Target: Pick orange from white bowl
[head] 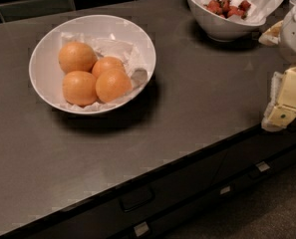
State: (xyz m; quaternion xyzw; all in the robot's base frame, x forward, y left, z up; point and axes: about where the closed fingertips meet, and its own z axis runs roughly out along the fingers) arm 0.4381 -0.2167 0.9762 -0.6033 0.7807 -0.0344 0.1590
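Where the dark grey countertop meets a dark tiled wall, the white bowl stands at left, holding four oranges, clustered and touching, on crumpled paper. Smaller bowl of strawberries at back right. Gripper at right edge by the counter's front, well apart from the fruit; it is fully open. Drawers below.

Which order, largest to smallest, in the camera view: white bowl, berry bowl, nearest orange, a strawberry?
white bowl
berry bowl, farther back and cropped, so unsure
orange
strawberry
The claw is at the right edge.
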